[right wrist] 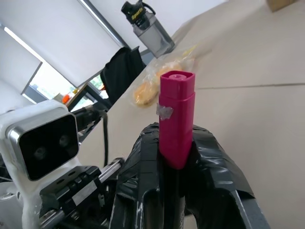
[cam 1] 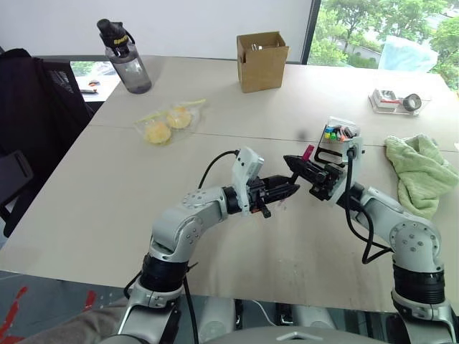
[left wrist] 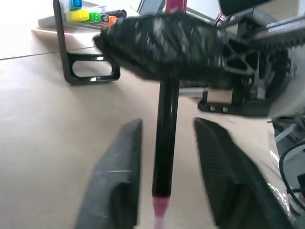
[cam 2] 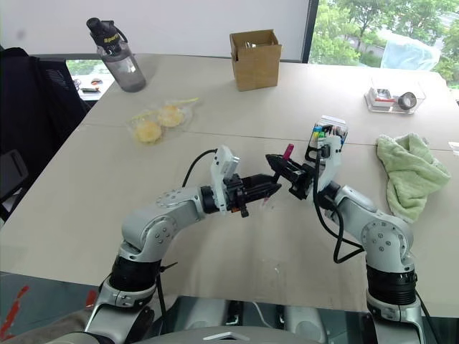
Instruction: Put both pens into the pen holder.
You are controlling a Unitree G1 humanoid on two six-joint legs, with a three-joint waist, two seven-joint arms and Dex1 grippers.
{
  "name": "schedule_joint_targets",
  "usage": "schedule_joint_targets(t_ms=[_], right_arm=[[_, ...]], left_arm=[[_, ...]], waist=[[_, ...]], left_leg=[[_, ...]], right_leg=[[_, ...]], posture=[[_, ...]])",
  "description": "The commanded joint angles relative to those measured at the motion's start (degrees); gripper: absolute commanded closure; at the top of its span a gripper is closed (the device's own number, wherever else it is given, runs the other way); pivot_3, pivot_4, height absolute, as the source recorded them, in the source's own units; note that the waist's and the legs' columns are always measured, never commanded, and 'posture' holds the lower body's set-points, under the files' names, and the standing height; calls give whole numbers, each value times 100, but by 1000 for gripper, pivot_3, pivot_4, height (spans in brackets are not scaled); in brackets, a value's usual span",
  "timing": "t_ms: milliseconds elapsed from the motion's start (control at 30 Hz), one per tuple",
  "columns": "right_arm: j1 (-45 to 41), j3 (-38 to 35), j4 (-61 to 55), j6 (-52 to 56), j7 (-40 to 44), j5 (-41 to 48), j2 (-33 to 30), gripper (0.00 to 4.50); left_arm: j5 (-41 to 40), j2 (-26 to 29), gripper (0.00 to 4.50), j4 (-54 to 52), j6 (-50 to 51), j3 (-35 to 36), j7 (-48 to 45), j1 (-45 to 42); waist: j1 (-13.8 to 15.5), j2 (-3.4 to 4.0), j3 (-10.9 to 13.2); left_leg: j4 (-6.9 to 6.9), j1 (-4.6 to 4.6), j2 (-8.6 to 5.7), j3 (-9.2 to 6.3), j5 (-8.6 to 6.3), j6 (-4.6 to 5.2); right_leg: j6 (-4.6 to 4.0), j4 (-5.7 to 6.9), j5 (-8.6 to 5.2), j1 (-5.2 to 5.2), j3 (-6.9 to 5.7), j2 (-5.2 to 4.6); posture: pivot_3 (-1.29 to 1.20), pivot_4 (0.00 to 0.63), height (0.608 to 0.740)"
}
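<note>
Both arms bent inward, meeting mid-table, right gripper (right wrist: 176,157) clamped on pink pen (left wrist: 167,124), cap upward, left gripper (left wrist: 167,181) level, fingers (left wrist: 116,176) parted either side of the pen's lower barrel, not touching, holder (cam 1: 338,137) just behind right wrist, blue pen discernible in holder

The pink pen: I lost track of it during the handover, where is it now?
The pink pen stands upright in the right gripper, shut on it, above mid-table just before the pen holder; the left gripper is open around its lower end.
</note>
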Motion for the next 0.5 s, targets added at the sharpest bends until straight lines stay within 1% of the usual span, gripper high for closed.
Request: schedule_joint_targets(t_ms=[33, 133, 167, 200, 300, 367, 500], right_arm=[[-141, 115, -459, -747, 391, -780, -254, 4421], [-259, 390, -544, -1776, 825, -1883, -524, 4421], [-299, 554, -507, -2237, 1006, -2401, -694, 4421], [-351, 685, -404, -2742, 1095, -2942, -816, 4421], [-442, 916, -88, -3906, 1201, -4163, -1098, 4421], [-461, 909, 122, -4532, 1077, -4723, -1117, 4421], [-507, 735, 480, -5307, 685, -5360, -922, 4421]], left_arm=[[139, 37, 2264, -75, -303, -63, 3, -162], [235, 183, 2264, -172, -355, -18, 40, -364], [250, 229, 2264, -212, -320, 17, 83, -469], [253, 264, 2264, -261, -289, 63, 134, -583], [193, 313, 2264, -409, -85, 168, 346, -856], [221, 360, 2264, -502, 48, 151, 485, -980], [198, 345, 2264, -673, 261, 127, 729, -1120]], waist=[[3, 0, 0], [6, 0, 0], [3, 0, 0], [4, 0, 0], [8, -1, 1], [20, -2, 1], [26, -1, 2]], left_leg=[[0, -3, 0, 0, 0, 0], [1, -25, -1, 0, 1, -1], [4, -43, -1, -1, 6, -9], [4, -48, 0, -2, 15, -24], [4, -57, 0, -2, 15, -24], [4, -58, 0, -2, 15, -25], [4, -59, 2, -1, 17, -27]], right_leg=[[0, -1, 0, -1, 0, 0], [1, 1, 0, -24, 0, 1], [1, 4, 1, -42, 0, 4], [1, 3, 1, -48, 1, 8], [2, 0, 1, -54, 0, 9], [2, -5, 0, -54, 0, 8], [2, -5, 0, -54, 1, 6]], posture=[[0, 150, 739], [0, 150, 739], [0, 150, 739], [0, 150, 739], [0, 150, 739], [0, 150, 739], [0, 150, 739]])
